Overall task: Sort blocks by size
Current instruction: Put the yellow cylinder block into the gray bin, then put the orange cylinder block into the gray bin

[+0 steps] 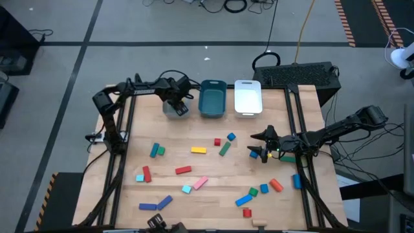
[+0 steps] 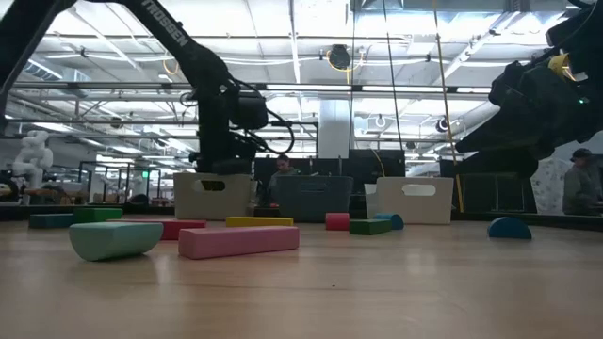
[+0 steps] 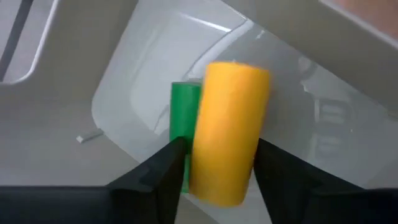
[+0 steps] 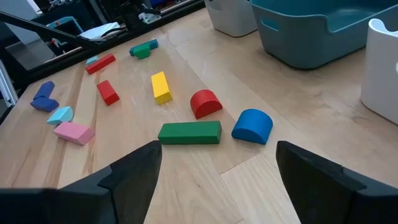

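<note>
Blocks, small coloured wooden pieces, lie scattered over the light wooden table (image 1: pixel 207 194), and we see the grey rectangular tray (image 3: pixel 149 81) at its far edge holding a green block (image 3: pixel 183 118). Left gripper (image 1: pixel 176 103) hangs over that tray, fingers parted around a yellow wooden cylinder (image 3: pixel 229 130) with gaps showing at the sides. Right gripper (image 1: pixel 262 152) hovers wide open and empty at the table's right, near a blue half-round block (image 4: pixel 252 126).
</note>
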